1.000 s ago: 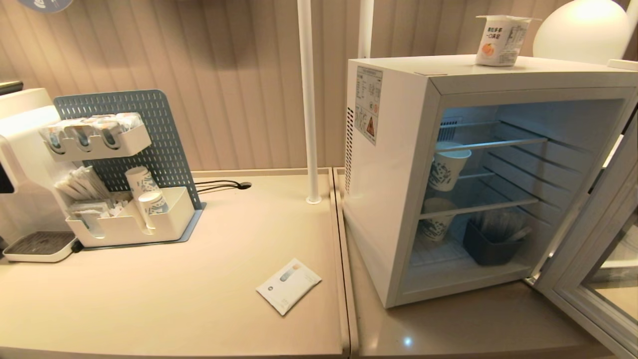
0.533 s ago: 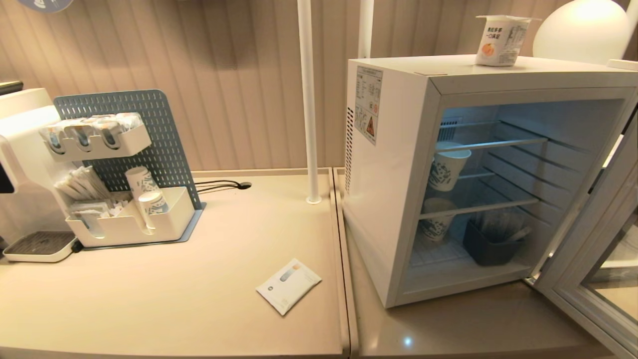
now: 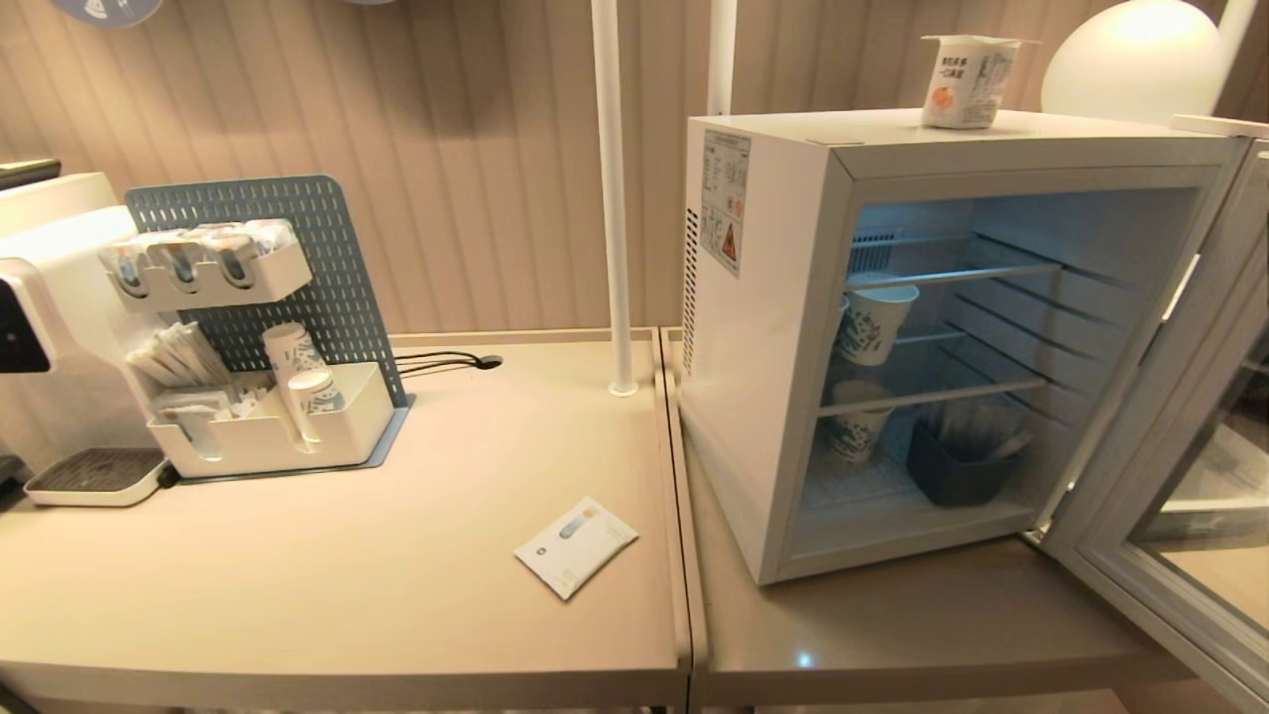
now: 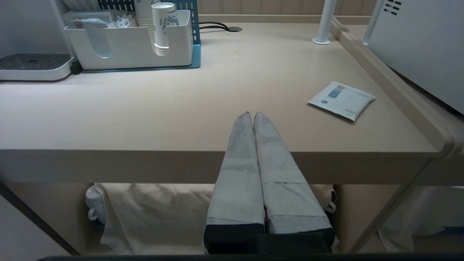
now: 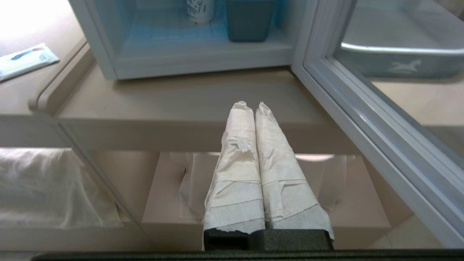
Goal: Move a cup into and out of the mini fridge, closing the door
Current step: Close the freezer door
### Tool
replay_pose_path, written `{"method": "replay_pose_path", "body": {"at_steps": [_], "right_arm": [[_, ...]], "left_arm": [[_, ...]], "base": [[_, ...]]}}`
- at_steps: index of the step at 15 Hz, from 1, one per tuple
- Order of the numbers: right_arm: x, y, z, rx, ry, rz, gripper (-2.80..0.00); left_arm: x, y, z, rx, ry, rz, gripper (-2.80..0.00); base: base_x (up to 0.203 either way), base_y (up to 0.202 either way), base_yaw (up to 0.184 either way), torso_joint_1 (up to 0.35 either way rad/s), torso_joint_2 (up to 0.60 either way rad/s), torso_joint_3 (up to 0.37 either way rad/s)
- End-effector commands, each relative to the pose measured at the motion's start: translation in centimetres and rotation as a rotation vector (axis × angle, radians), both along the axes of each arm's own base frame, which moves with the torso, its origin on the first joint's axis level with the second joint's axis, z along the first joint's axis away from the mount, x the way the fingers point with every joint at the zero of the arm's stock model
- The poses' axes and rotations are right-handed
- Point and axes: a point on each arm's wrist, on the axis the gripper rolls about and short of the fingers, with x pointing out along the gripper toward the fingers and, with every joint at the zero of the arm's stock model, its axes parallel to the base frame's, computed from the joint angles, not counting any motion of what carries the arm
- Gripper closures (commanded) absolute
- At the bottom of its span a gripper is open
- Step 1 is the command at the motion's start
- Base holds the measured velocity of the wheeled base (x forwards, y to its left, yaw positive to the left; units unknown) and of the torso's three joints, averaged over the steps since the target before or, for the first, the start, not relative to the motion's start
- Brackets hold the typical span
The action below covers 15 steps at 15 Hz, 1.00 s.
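1. Left tool [image 4: 252, 115] hangs pinched together and empty in front of the desk [image 3: 327, 585] edge, its wrapped fingers [image 4: 239, 159] pressed tight.
2. On my far left I see a white organiser [image 3: 263, 436] with paper cups, against a blue pegboard [image 3: 297, 258].
3. A flat white sachet [image 3: 576, 545] lies near the desk's right edge.
4. The mini fridge [image 3: 763, 397] stands right of it with the door [image 3: 1170, 516] swung wide open.
5. The cup [image 3: 964, 81] sits upright on the fridge's top.
6. Right tool [image 5: 252, 106] is likewise pinched together and empty, low before the open fridge.
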Motion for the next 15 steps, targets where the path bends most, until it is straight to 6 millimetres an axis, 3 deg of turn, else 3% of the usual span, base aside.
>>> {"method": "replay_pose_path", "body": {"at_steps": [1, 7, 9, 15], "right_arm": [[-0.01, 0.00, -0.03, -0.001, 0.000, 0.000, 0.00], [0.03, 0.01, -0.09, 0.008, -0.002, 0.003, 0.00], [0.42, 0.01, -0.04, 0.007, -0.072, 0.003, 0.00], [0.76, 0.00, -0.25, 0.022, -0.120, -0.001, 0.00]], "left_arm": [[0.01, 0.00, -0.05, 0.000, 0.001, 0.001, 0.00], [0.01, 0.00, -0.05, -0.003, 0.001, 0.001, 0.00], [0.01, 0.00, -0.05, -0.003, 0.001, 0.001, 0.00], [0.01, 0.00, -0.05, -0.004, 0.001, 0.001, 0.00]], "base": [[-0.205, 0.000, 0.004, 0.002, 0.00, -0.001], [-0.190, 0.000, 0.000, 0.003, 0.00, 0.002], [-0.177, 0.000, 0.002, 0.000, 0.00, 0.005], [-0.018, 0.000, 0.001, 0.000, 0.00, 0.000]]}}
